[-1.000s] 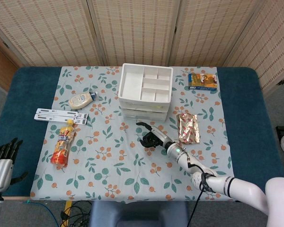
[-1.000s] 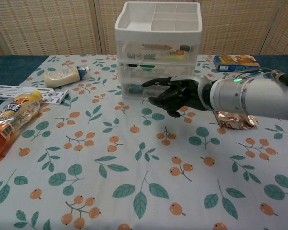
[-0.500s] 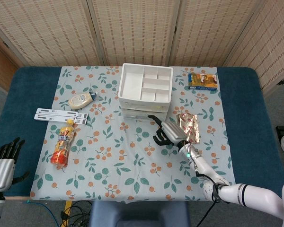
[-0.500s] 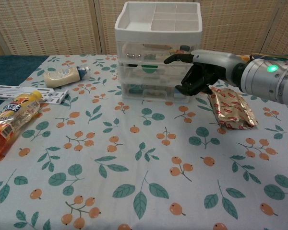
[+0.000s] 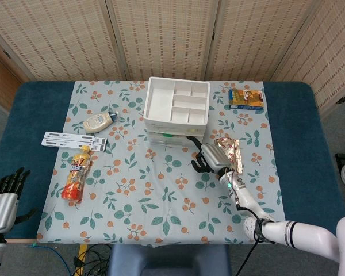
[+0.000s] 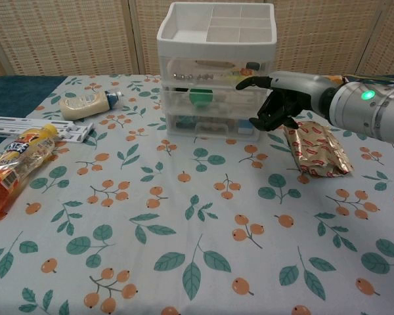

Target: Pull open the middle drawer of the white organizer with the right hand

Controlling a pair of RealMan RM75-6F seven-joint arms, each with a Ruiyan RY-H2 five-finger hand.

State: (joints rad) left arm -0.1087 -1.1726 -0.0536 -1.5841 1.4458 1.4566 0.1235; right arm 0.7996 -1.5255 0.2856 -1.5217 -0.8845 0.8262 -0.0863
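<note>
The white organizer (image 6: 217, 41) stands at the back middle of the table, with an open compartment tray (image 5: 146, 106) on top and three clear drawers below. Its middle drawer (image 6: 210, 102) sticks out a little, so a green item inside shows in the head view too (image 5: 171, 137). My right hand (image 6: 279, 102) is at the drawer's right front end (image 5: 206, 155). One finger reaches over the front's top edge and the other fingers are curled against it. My left hand (image 5: 4, 195) hangs off the table's near left corner, fingers apart and empty.
A gold foil packet (image 6: 315, 149) lies just right of my right hand. A blue box (image 6: 323, 84) sits behind it. On the left are a mayonnaise bottle (image 6: 87, 103), white flat strips (image 6: 33, 126) and an orange drink bottle (image 6: 16, 164).
My right hand moved from in front of the organizer to the middle drawer's right end. The drawer has slid out slightly, baring the green item. The left hand stayed still.
</note>
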